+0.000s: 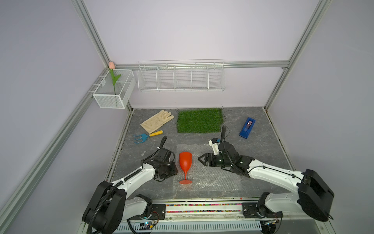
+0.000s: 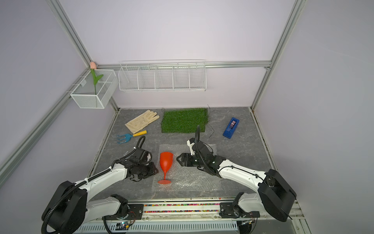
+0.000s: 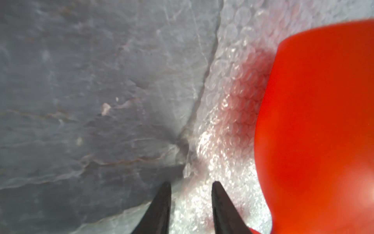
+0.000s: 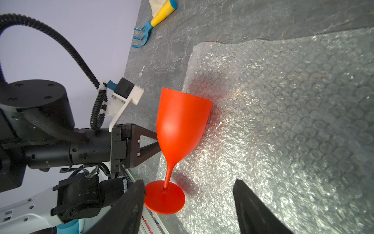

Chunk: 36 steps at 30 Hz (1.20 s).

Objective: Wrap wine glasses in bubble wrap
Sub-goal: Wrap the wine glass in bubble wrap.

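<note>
grey stone tabletop (image 1: 253, 141): goblet (image 1: 185, 162) lies sideways on the left edge of the bubble wrap (image 1: 212, 178). left gripper (image 3: 191, 183) nearly closed over that edge, can't tell if it's caught. right gripper (image 4: 189, 181) wide open, empty. thin pinch might slip, or lifting could roll the goblet away.

White shells, big black round joint housings on left arm (image 1: 141, 172) and right arm (image 1: 271, 172). Black ribbed conduit (image 4: 66, 46) ran back from behind each wrist, held by white ties. Left gripper (image 3: 191, 183) and right gripper (image 4: 189, 181) had black tapered triangular fingers (image 4: 253, 206). A white camera bracket (image 4: 127, 99) with a blue plug sat just behind the left gripper, with small silver screws (image 4: 138, 146) at the finger bases.
</note>
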Each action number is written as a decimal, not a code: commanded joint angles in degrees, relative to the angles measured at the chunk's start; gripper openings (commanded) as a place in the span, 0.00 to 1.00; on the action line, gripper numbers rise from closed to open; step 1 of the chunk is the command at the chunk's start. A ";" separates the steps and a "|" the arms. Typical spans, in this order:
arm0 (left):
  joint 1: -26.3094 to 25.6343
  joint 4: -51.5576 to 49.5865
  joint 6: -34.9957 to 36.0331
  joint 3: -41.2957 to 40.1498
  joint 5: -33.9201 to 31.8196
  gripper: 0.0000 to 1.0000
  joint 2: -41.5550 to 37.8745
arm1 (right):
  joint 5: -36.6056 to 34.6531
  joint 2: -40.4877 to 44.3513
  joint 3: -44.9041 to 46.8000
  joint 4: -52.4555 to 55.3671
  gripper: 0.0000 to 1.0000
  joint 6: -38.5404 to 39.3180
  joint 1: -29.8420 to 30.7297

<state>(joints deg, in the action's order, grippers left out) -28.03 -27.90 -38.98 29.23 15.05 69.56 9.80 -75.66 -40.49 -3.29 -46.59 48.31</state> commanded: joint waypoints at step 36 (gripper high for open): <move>-8.70 5.98 -3.87 10.82 10.49 0.00 -7.08 | 1.44 -3.85 13.43 -24.89 0.70 -14.08 -3.08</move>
<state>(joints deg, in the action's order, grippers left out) -35.46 -24.58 -39.94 38.46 24.60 62.26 10.17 -78.98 -28.03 -23.94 -59.51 45.98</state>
